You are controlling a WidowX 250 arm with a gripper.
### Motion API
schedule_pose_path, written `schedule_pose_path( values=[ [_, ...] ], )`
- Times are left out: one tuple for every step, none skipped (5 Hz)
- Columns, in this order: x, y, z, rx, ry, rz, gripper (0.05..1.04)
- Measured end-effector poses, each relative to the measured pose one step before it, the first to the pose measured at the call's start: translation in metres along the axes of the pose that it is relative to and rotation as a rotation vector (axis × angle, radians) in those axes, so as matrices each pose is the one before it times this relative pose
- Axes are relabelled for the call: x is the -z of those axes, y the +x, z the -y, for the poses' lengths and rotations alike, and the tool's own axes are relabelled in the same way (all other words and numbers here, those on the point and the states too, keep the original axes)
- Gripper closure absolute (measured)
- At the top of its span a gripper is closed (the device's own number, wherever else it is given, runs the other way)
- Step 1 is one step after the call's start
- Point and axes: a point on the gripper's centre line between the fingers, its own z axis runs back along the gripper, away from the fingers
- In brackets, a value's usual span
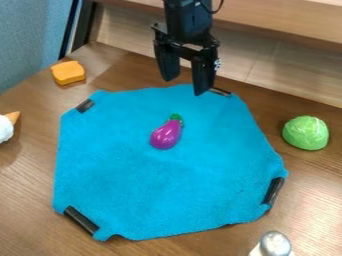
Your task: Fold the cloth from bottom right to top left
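The blue cloth [180, 185] lies spread over the middle of the wooden table, with dark clips or strips at its corners: upper left, top right, lower right and lower left. A purple toy eggplant [166, 135] with a green top rests on the cloth, a little above its centre. My gripper [185, 86] hangs above the cloth's top edge, up and slightly right of the eggplant. Its two black fingers stand apart, open, with nothing between them.
An orange toy bread slice [68, 72] lies at the upper left, and a toy ice cream cone [7, 126] at the left edge. A green toy cabbage [306, 133] sits right of the cloth. A silver-topped shaker [274, 244] stands at the bottom right.
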Motion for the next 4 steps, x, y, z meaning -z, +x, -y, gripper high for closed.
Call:
schedule_pose_path(
  values=[
    [0.01311, -0.00217, 0.00121, -0.0072, -0.0135, -0.0362, 0.083],
    [0.01827, 0.00903, 0.02905, 0.0453, -0.0176, -0.0168, 0.083],
    [0.01524, 0.01396, 0.03889, 0.0550, -0.0115, -0.0197, 0.083],
    [0.00894, 0.00884, 0.02815, -0.0021, 0.0183, -0.0159, 0.083]
  ],
)
